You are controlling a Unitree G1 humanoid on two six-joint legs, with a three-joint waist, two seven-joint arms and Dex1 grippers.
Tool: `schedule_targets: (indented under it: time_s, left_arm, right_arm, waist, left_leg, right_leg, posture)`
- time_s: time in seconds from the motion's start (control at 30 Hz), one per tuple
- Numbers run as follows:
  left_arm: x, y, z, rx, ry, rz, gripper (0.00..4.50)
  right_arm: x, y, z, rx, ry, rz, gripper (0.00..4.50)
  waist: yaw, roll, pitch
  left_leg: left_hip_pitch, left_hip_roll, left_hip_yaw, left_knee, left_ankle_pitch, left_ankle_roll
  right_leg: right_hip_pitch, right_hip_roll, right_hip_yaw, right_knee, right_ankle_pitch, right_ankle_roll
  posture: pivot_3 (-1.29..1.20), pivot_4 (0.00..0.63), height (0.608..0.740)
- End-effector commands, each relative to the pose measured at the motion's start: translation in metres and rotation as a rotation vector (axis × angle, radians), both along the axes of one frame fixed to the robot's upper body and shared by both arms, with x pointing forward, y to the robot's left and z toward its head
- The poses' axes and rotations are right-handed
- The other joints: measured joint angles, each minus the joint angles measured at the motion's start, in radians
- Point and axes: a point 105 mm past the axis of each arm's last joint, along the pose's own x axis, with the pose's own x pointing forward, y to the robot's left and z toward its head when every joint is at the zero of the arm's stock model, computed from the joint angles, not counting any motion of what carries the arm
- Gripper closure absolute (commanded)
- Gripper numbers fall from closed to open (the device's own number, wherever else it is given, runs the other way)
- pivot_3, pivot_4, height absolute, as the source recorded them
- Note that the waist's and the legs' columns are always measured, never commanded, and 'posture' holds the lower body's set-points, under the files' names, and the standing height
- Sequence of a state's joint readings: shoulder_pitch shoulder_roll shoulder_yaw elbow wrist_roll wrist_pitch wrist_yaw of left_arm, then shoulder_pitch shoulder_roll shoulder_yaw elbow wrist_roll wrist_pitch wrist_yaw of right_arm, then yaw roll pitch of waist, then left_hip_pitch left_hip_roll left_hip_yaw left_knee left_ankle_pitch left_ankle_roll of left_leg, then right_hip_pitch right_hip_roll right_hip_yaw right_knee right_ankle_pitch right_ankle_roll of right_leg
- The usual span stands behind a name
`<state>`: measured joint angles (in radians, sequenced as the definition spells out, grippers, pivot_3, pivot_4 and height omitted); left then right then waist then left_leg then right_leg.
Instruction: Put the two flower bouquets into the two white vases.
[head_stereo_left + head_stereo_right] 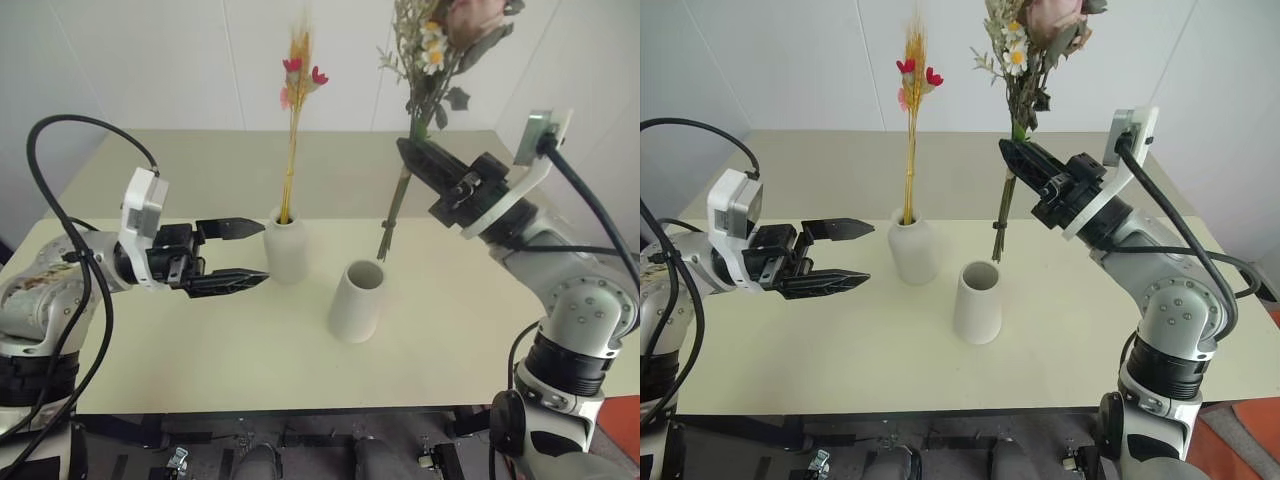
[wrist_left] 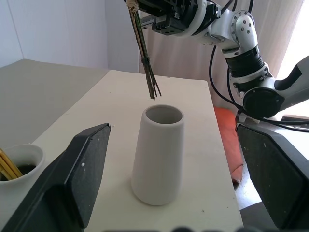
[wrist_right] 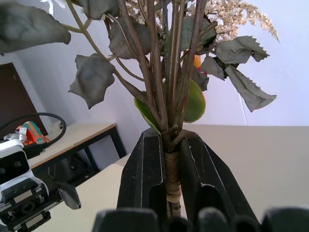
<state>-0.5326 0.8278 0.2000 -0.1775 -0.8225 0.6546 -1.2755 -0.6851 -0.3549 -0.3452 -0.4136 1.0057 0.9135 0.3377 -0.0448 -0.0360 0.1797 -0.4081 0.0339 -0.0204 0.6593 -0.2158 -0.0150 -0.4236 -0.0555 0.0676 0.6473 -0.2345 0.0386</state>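
The thin bouquet [image 1: 293, 120], yellow stems with red-pink blooms, stands upright in the bottle-shaped white vase [image 1: 288, 250]. The cone-shaped white vase [image 1: 356, 300] stands to its right and nearer me, with nothing in it. My right gripper [image 1: 404, 148] is shut on the stems of the fuller bouquet [image 1: 432, 45] and holds it upright in the air. Its stem ends [image 1: 385, 240] hang just behind and above the cone vase's mouth. My left gripper [image 1: 263, 253] is open, pointing level at the bottle vase, fingers just left of it. The left wrist view shows the cone vase [image 2: 158, 154] between the open fingers.
Both vases stand near the middle of a beige table [image 1: 200, 340] against a white wall. Its front edge [image 1: 300, 405] runs close to me. An orange object [image 1: 1250, 445] lies on the floor at the right.
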Motion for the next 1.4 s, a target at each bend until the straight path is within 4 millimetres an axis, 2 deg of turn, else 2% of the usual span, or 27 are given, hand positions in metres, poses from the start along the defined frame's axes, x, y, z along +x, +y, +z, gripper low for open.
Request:
schedule_targets:
  time_s: [0.03,0.27,0.6,0.83,1.03,1.3,1.4]
  left_arm:
    - [-0.001,0.001,0.008,0.01,-0.041,-0.006,0.0]
    - [0.0,0.0,0.008,0.013,-0.039,-0.014,0.0]
    - [0.0,-0.001,0.008,0.018,-0.041,-0.015,0.0]
    - [0.006,0.002,0.005,0.027,-0.043,0.016,0.0]
    - [0.02,0.005,0.003,0.019,-0.042,0.065,0.0]
    - [0.055,0.008,-0.006,-0.011,-0.007,0.191,0.0]
    - [0.076,0.002,-0.003,-0.032,0.006,0.239,0.0]
  right_arm:
    - [-0.015,0.006,0.012,0.011,-0.092,0.037,4.29]
    - [-0.024,0.018,-0.003,-0.026,-0.083,0.086,4.29]
    - [-0.019,0.02,-0.037,-0.127,-0.067,0.065,4.29]
    - [-0.032,0.007,-0.07,-0.189,-0.003,0.166,1.96]
    - [-0.042,-0.008,-0.08,-0.268,-0.003,0.177,0.04]
    - [-0.045,-0.037,-0.083,-0.377,-0.012,0.122,0.04]
    - [-0.048,-0.048,-0.082,-0.415,-0.008,0.105,0.04]
  waist:
    - [0.0,0.0,0.0]
    - [0.0,0.0,0.0]
    - [0.0,0.0,0.0]
    - [0.005,0.0,0.0]
    - [0.002,0.0,0.0]
    - [0.007,-0.001,0.0]
    - [0.008,-0.001,0.0]
  left_leg:
    - [0.0,0.0,0.0,0.0,0.0,0.0]
    - [0.0,0.0,0.0,0.0,0.0,0.0]
    - [0.0,0.0,0.0,0.0,0.0,0.0]
    - [0.0,0.0,0.0,0.0,0.0,0.0]
    - [0.001,0.0,0.0,0.0,0.0,0.0]
    - [0.001,0.0,0.0,0.0,0.0,0.0]
    - [0.001,-0.001,0.0,0.0,0.0,0.0]
  right_leg:
    - [0.0,0.0,0.0,0.0,0.0,0.0]
    - [0.0,0.0,0.0,0.0,0.0,0.0]
    - [0.0,0.0,0.0,0.0,0.0,0.0]
    - [0.001,0.0,0.0,-0.001,0.0,0.0]
    - [0.001,0.0,0.0,0.0,0.0,0.0]
    - [0.002,0.0,0.0,-0.001,0.0,0.001]
    - [0.001,0.0,0.0,-0.001,0.0,0.001]
  posture:
    - [0.0,0.15,0.74]
    - [0.0,0.15,0.74]
    - [0.0,0.15,0.74]
    - [0.0,0.15,0.74]
    - [0.0,0.15,0.74]
    - [0.0,0.15,0.74]
    - [0.0,0.15,0.74]
